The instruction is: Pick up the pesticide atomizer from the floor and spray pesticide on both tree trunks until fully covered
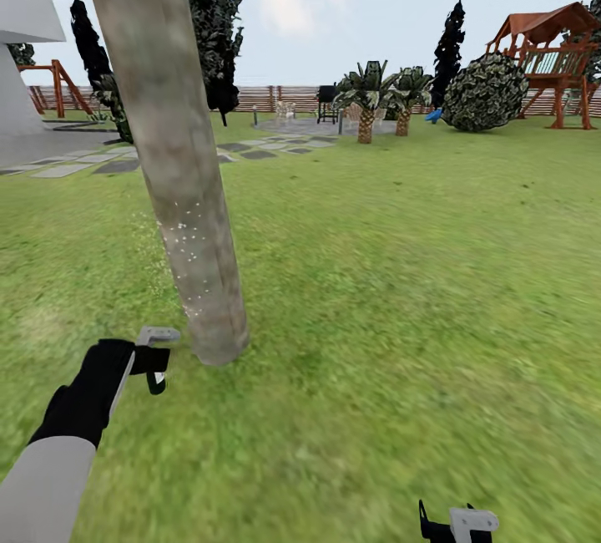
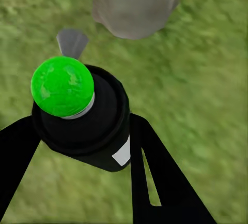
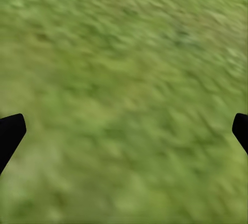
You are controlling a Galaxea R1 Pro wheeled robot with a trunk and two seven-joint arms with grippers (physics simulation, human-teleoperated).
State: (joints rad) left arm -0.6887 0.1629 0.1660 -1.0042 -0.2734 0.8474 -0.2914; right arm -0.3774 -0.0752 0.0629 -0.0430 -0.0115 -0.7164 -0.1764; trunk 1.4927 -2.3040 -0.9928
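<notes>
A thick grey-brown tree trunk (image 1: 179,175) rises from the garden lawn (image 1: 401,292) just ahead on the left. Fine white pesticide specks (image 1: 188,242) dot its lower part. My left gripper (image 1: 155,359) hovers low beside the trunk's base, shut on the pesticide atomizer (image 2: 88,125). The atomizer is a small dark bottle with a green dome on top and a white label, held between the black fingers (image 2: 155,177). Its grey nozzle points at the trunk base (image 2: 134,6). My right gripper (image 1: 457,525) hangs open over bare grass, fingertips (image 3: 10,131) wide apart.
Grey stepping stones (image 1: 100,160) lead left toward a white building (image 1: 21,67). Dark columnar trees (image 1: 213,25) stand behind the trunk. Farther back are squat palms (image 1: 367,100), a round bush (image 1: 484,93), a wooden play structure (image 1: 555,58) and the slat fence (image 1: 275,97).
</notes>
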